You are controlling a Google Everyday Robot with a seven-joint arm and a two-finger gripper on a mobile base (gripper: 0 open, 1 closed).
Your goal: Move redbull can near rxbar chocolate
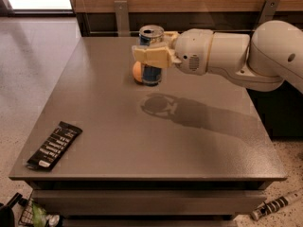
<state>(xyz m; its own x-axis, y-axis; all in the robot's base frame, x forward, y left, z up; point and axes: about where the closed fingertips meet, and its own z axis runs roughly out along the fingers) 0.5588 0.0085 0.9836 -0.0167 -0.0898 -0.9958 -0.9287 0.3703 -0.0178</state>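
Gripper (152,56) sits over the far-centre part of the grey table (142,145), at the end of the white arm (227,56) reaching in from the right. Fingers closed around the middle of the redbull can (151,33). The can is upright with its silver top showing and held clear of the tabletop; its shadow falls separately, nearer the camera. An orange (137,72) rests on the table, partly hidden behind the can's lower left. The rxbar chocolate (54,144) lies flat at the near-left corner, well apart from the can.
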